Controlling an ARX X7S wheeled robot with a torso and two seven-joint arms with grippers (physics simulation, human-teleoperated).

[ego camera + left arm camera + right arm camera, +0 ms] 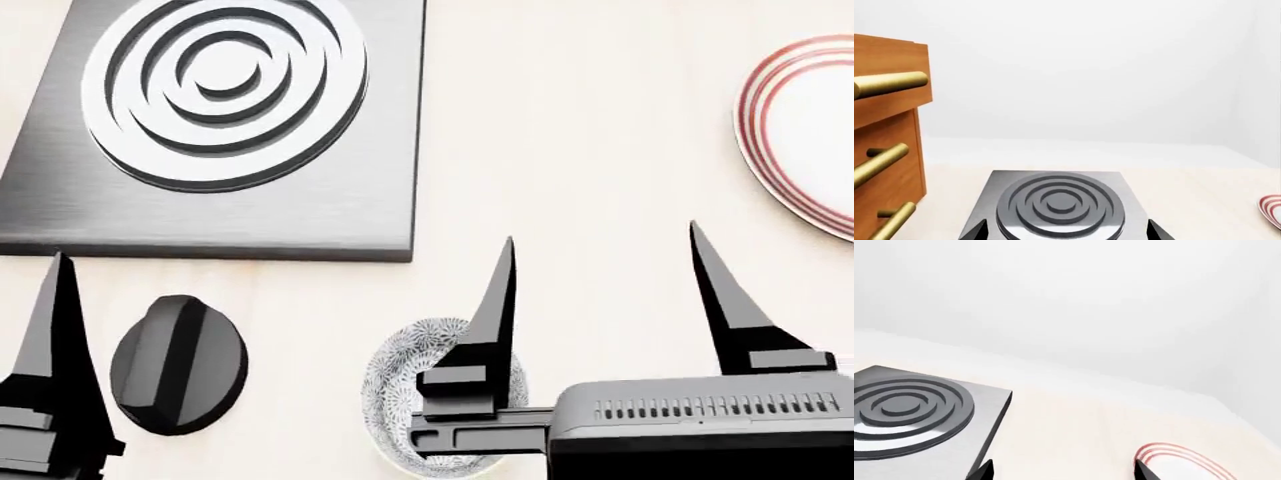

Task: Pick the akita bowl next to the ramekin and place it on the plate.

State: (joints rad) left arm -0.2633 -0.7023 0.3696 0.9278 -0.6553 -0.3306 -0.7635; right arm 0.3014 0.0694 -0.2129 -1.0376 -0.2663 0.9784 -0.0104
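One akita bowl (394,390), grey-and-white speckled, sits at the near edge of the counter in the head view. It is partly hidden under the left finger of my right gripper (601,235). The ramekin is out of view, so I cannot tell whether this is the bowl beside it. The plate (801,130) with red rings lies at the far right, cut by the frame edge; it also shows as plate (1181,462) and plate (1271,207). My right gripper (1064,472) is open and holds nothing. My left gripper (1067,235) is open in front of the hob, with one of its fingers (54,350) showing at the left.
A square steel hob (220,90) with concentric rings fills the far left, with a black knob (180,365) in front of it. A wooden drawer cabinet (887,125) with brass handles stands beside the hob. Bare pale counter (587,130) lies between hob and plate.
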